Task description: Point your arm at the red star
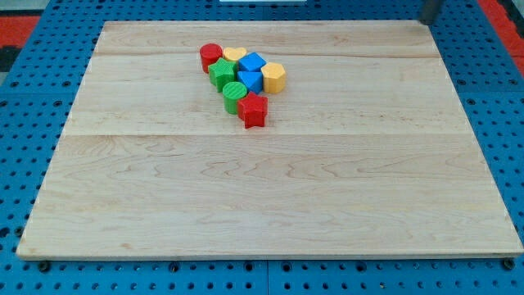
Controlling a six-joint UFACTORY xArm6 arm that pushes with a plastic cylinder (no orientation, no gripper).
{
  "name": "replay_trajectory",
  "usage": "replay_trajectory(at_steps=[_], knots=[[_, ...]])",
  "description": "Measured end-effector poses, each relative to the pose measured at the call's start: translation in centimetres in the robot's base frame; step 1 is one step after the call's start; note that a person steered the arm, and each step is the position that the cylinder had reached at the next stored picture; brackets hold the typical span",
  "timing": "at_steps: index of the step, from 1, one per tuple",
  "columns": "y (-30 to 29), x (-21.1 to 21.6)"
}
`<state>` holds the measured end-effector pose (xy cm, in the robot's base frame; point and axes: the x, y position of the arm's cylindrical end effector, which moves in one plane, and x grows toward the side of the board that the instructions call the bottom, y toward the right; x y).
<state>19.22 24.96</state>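
Note:
The red star (253, 110) lies at the lower end of a tight cluster of blocks in the upper middle of the wooden board (270, 188). Touching it from above is a green cylinder (235, 96). Further up are a green star (221, 73), two blue blocks (251, 72), a yellow hexagon (273, 78), a red cylinder (210, 56) and a yellow block (234, 54). Only the dark lower end of my rod shows at the view's top right; my tip (426, 20) is at the board's top edge, far to the right of and above the red star.
The board lies on a blue perforated table (24, 98) that surrounds it on all sides. Red surfaces show in the top left and top right corners.

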Motion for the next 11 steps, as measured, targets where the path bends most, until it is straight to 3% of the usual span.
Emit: replay_trajectory(at_steps=[2, 3, 4, 6, 7, 8, 11], knots=[[-11.3, 4.3], [-11.5, 6.3], [-10.8, 10.6], [-18.6, 19.9], [-19.2, 25.0], [-21.3, 26.3], [-25.3, 19.7]])
